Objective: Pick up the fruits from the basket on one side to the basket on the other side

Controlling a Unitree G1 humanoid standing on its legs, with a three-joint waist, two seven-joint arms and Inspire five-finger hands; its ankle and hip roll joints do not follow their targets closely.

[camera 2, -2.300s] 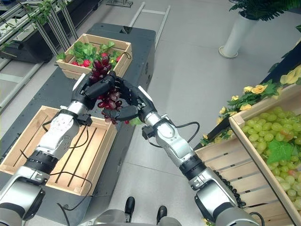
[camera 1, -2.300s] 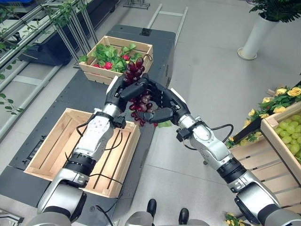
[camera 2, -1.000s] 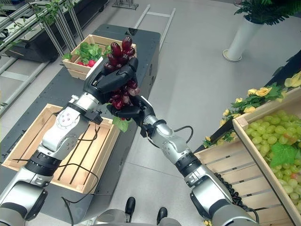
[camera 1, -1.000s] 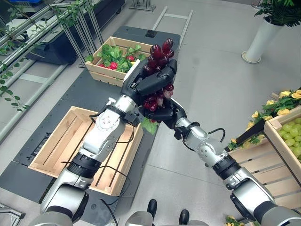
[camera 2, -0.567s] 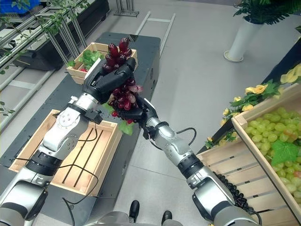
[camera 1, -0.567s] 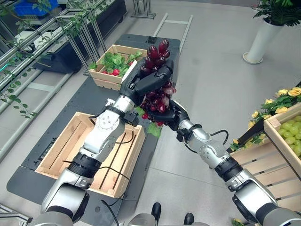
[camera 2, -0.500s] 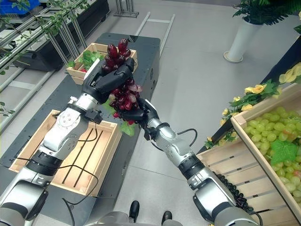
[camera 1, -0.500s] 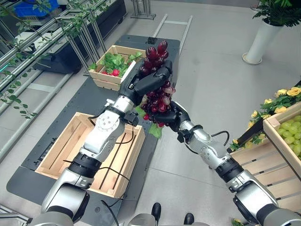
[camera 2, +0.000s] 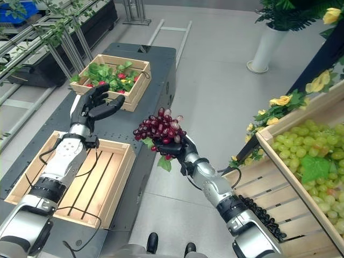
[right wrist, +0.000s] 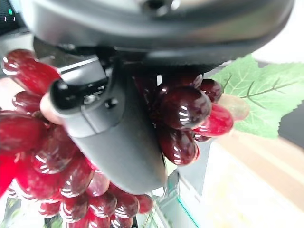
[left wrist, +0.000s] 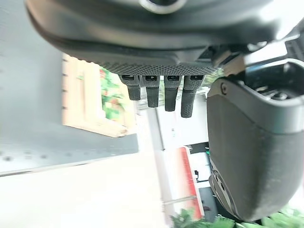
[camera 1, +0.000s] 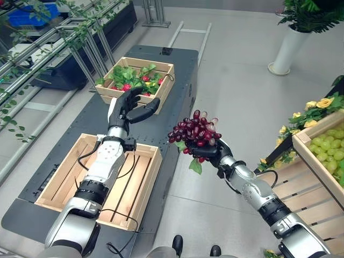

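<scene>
Over the floor gap beside the dark platform, in the left eye view, my right hand [camera 1: 210, 151] grips the red grapes [camera 1: 194, 132] from below, bunch lying sideways; the empty crate [camera 1: 64, 172] lies to its left, the left hand [camera 1: 130, 107] hovering nearer it. Left wrist view: fingers [left wrist: 166, 96] straight, nothing held. Right wrist view: thumb [right wrist: 112, 131] clamped across grapes.

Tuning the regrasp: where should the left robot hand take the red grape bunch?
Judging from its pose: the red grape bunch lies sideways on the right robot hand. The open left robot hand should cup its free end from the left.
</scene>
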